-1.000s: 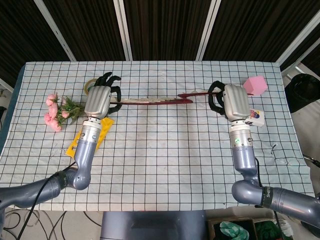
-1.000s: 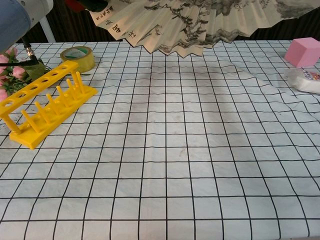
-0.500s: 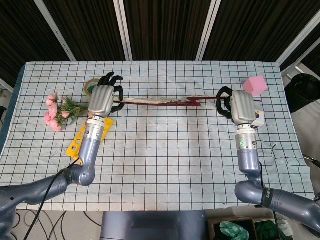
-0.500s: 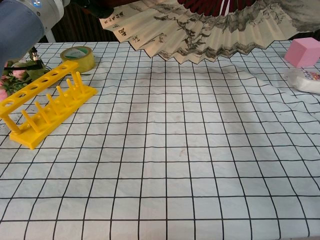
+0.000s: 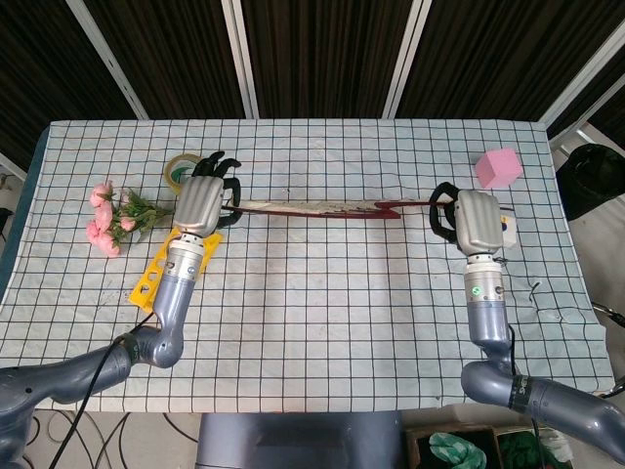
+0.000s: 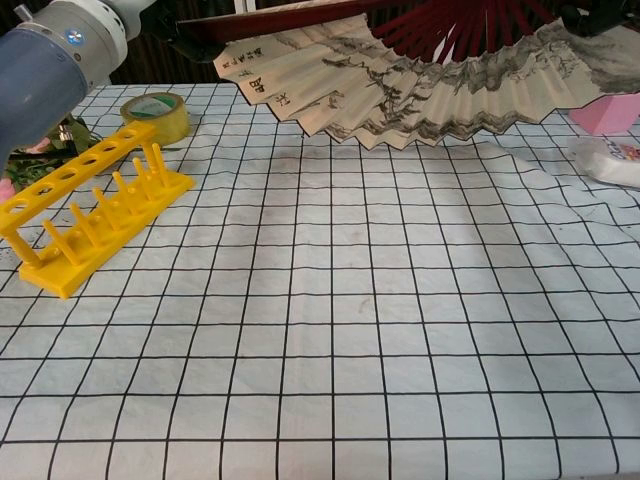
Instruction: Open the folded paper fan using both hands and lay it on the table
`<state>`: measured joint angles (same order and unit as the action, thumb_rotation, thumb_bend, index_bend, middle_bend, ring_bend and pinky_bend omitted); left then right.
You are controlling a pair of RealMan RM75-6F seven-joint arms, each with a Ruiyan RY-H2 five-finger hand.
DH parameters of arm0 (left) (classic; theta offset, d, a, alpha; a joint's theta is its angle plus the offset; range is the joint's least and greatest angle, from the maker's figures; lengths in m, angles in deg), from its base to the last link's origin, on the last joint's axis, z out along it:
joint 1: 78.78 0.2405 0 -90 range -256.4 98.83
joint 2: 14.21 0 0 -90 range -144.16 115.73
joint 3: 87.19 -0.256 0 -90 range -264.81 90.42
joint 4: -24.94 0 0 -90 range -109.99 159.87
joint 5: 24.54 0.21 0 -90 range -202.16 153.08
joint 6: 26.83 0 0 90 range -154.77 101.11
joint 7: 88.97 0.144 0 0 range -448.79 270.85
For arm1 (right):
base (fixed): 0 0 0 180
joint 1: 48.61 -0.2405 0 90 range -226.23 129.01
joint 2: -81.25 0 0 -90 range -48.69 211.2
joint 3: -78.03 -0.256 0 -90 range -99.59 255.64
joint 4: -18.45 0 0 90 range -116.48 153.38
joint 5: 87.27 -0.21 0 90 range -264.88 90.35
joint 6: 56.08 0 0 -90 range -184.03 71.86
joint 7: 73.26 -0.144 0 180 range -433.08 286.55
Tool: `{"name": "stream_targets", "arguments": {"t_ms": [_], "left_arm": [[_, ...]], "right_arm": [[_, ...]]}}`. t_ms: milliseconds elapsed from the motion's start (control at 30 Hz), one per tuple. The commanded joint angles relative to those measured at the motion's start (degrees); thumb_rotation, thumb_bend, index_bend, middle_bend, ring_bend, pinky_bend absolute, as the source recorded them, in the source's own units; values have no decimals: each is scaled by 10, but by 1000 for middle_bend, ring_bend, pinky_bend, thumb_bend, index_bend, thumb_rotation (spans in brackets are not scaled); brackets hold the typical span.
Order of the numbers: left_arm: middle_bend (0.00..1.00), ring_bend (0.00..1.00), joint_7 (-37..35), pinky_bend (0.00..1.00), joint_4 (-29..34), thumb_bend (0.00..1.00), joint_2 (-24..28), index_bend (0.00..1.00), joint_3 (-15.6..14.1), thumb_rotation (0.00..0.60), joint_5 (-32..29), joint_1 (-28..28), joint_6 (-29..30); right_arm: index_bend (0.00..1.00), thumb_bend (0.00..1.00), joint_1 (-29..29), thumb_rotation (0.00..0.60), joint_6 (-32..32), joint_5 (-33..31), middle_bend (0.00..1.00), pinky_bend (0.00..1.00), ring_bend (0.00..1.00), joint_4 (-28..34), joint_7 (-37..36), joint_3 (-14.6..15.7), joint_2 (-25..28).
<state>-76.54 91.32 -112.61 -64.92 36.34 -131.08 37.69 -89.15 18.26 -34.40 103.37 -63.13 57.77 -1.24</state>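
Left hand (image 5: pixel 200 203) and right hand (image 5: pixel 473 219) each grip an end of the spread fan (image 6: pixel 420 75); the grip detail is unclear. Uneven lowering risks tearing its paper.

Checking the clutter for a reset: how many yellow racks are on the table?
1. The yellow rack lies at the table's left side, just in front of the tape roll and beside the pink flowers; the left arm partly covers it from above.

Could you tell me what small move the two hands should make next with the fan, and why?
Probably lower it together. The paper fan is already spread wide, held at its ends by the left hand and right hand, and in the chest view it hangs above the table, with bare cloth underneath. Laying it down seems to be what remains.
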Motion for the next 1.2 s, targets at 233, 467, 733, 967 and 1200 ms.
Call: {"name": "stream_targets", "arguments": {"t_ms": [233,467,733,967,1200], "left_arm": [[250,94,2,163,3,371,-12,713,-14,600,9,7,2],[249,94,7,161,16,372,-12,712,-23,600,14,17,8],[249,94,15,159,42,371,-8,710,-33,600,16,35,17],[248,94,23,158,51,370,-4,709,-41,600,16,45,15],[247,94,38,157,62,368,4,707,-57,600,17,57,7]], "right_arm": [[937,655,22,600,2,12,950,903,993,2,-1,9,0],[863,595,43,600,8,24,931,900,975,17,4,22,3],[263,335,65,600,7,29,890,882,953,50,41,47,10],[9,217,80,600,2,20,871,867,939,70,61,57,15],[0,180,102,600,6,30,862,866,932,89,66,75,16]]}}
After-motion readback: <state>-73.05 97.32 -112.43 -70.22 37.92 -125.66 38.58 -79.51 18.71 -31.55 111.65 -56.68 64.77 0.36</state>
